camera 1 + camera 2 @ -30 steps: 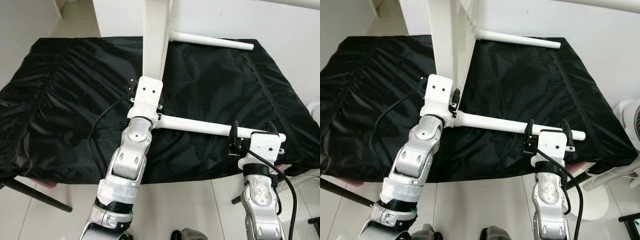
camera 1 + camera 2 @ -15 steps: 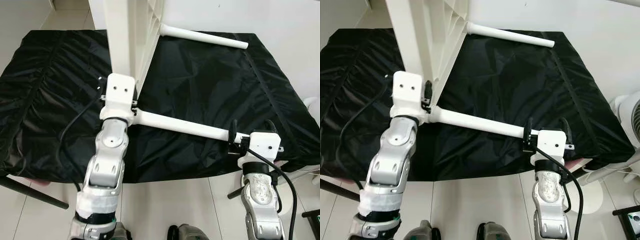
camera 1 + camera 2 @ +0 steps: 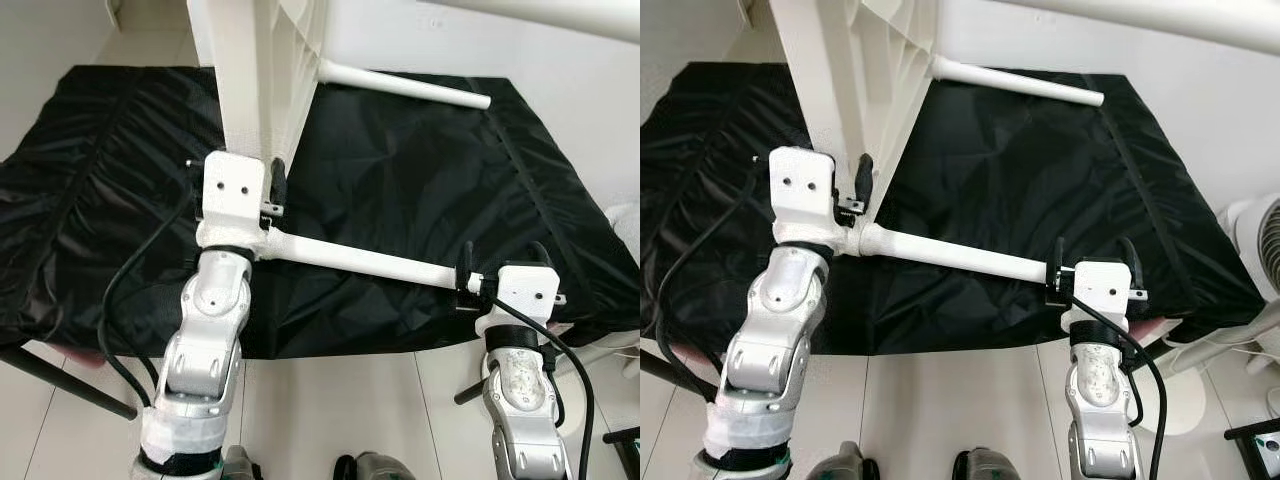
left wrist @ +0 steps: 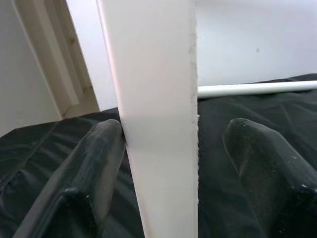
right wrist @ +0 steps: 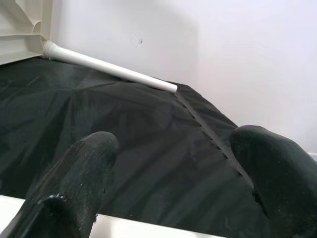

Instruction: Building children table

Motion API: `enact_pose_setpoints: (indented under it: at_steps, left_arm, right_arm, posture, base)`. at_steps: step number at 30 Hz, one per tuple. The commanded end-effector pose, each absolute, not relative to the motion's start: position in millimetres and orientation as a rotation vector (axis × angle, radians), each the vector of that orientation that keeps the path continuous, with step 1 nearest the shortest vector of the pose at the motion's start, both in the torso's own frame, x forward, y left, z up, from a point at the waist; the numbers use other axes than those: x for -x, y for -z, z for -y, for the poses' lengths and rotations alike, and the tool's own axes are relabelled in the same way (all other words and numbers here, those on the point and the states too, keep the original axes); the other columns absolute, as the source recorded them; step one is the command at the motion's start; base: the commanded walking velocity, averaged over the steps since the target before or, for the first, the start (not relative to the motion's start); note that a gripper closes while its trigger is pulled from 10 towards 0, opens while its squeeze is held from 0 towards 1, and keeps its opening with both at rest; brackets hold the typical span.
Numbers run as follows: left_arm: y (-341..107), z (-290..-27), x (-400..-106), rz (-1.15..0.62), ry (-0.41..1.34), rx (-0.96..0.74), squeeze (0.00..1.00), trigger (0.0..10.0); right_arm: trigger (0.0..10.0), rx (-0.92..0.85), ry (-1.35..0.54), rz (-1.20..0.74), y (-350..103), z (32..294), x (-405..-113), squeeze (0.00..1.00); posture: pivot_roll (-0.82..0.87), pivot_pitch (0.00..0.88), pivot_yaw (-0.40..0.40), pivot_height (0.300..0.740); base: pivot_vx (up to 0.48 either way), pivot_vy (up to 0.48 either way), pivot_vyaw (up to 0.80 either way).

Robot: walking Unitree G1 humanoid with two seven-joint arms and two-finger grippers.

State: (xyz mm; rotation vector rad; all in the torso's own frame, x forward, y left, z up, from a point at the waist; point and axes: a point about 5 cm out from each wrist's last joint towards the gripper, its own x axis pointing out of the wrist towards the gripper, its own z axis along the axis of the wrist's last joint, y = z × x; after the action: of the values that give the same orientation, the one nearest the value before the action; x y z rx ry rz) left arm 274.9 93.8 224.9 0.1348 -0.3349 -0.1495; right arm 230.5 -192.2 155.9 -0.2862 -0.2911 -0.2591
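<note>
Standing on edge on the black cloth, the white tabletop carries at least three legs: a near leg, a far leg and an upper one. Left gripper straddles the tabletop's edge, one finger touching, jaws apart. Right gripper spreads open just beside the near leg's free end.

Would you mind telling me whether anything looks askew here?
Yes: the white tabletop stands on edge on the black cloth, so its legs stick out sideways. The left gripper straddles its edge.
</note>
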Motion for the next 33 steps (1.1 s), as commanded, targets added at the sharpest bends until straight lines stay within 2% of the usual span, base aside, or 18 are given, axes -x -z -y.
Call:
enact_pose_setpoints:
  at_steps: [1,12,17,22,23,27,28,29,30,31,32,33]
  left_arm:
    - [-225,-80,-271,0.35,0.324,-0.149,0.0,10.0]
    - [-220,-79,-283,0.327,0.299,-0.197,0.0,10.0]
    - [-219,-76,-294,0.309,0.22,-0.248,0.0,10.0]
    - [-220,-73,-306,0.259,0.163,-0.21,0.0,10.0]
    - [-221,-72,-308,0.247,0.174,-0.19,1.0,10.0]
    - [-220,-71,-315,0.219,0.192,-0.146,1.0,10.0]
    - [-220,-70,-317,0.21,0.192,-0.138,0.95,10.0]
    - [-220,-70,-317,0.21,0.192,-0.138,0.95,10.0]
    - [-219,-69,-318,0.204,0.193,-0.136,0.53,10.0]
    - [-219,-69,-318,0.204,0.193,-0.136,0.53,10.0]
    - [-218,-66,-320,0.195,0.196,-0.134,0.0,10.0]
    - [-218,-66,-320,0.195,0.196,-0.134,0.0,10.0]
  right_arm:
    - [10.0,0.296,0.263,0.278,-155,194,-230,0.0]
    - [10.0,0.296,0.268,0.278,-154,194,-230,0.0]
    - [10.0,0.293,0.268,0.278,-153,193,-230,0.0]
    - [10.0,0.293,0.262,0.281,-154,191,-232,0.0]
    - [10.0,0.294,0.261,0.282,-154,191,-232,0.0]
    - [10.0,0.293,0.257,0.284,-154,190,-232,0.0]
    - [10.0,0.294,0.256,0.283,-154,190,-232,0.0]
    - [10.0,0.294,0.256,0.283,-154,190,-232,0.0]
    - [10.0,0.294,0.256,0.283,-154,190,-232,0.0]
    - [10.0,0.294,0.256,0.283,-154,190,-232,0.0]
    - [10.0,0.295,0.254,0.282,-154,190,-233,0.0]
    - [10.0,0.295,0.254,0.282,-154,190,-233,0.0]
  posture:
    - [0.03,0.069,-0.013,0.74]
    - [0.03,0.065,-0.004,0.74]
    - [0.03,0.059,-0.003,0.74]
    - [0.03,0.054,-0.003,0.74]
    - [0.03,0.053,-0.003,0.74]
    - [0.02,0.05,-0.002,0.74]
    - [0.02,0.05,-0.006,0.74]
    - [0.02,0.05,-0.006,0.74]
    - [0.02,0.049,-0.006,0.74]
    - [0.02,0.049,-0.006,0.74]
    - [0.02,0.05,-0.008,0.74]
    - [0.02,0.05,-0.008,0.74]
  base:
    - [0.0,0.0,0.0]
    - [0.0,0.0,0.0]
    - [0.0,0.0,0.0]
    - [0.0,0.0,0.0]
    - [0.0,0.0,0.0]
    - [0.0,0.0,0.0]
    - [0.0,0.0,0.0]
    - [0.0,0.0,0.0]
    - [0.0,0.0,0.0]
    - [0.0,0.0,0.0]
    - [0.0,0.0,0.0]
    - [0.0,0.0,0.0]
